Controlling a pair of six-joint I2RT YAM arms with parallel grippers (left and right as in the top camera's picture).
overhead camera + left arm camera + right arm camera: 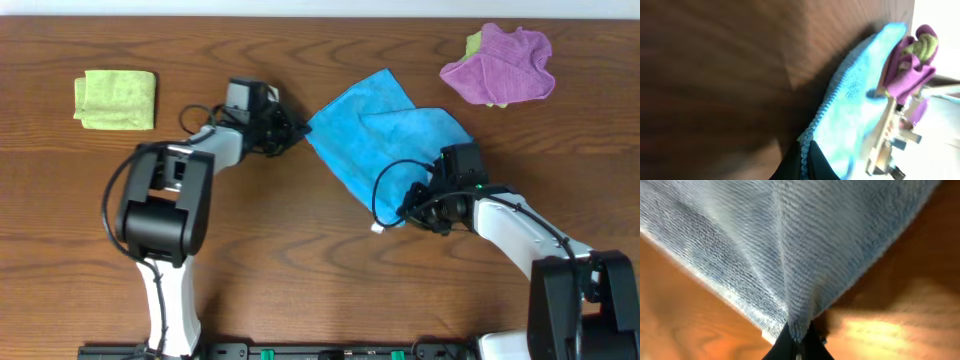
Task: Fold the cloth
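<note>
The bright blue cloth (385,140) lies rumpled on the wooden table, with one part lapped over another on its right. My left gripper (298,130) is shut on the cloth's left corner; in the left wrist view its dark fingers (792,162) pinch the stitched edge of the cloth (855,105). My right gripper (412,212) is shut on the cloth's near corner by the small white tag (378,228). From the right wrist the cloth (790,240) fans out and bunches into my gripper (798,339).
A light green cloth (115,98) lies folded at the far left. A purple cloth (500,65) sits crumpled over a green one at the far right. Black cables loop around both wrists.
</note>
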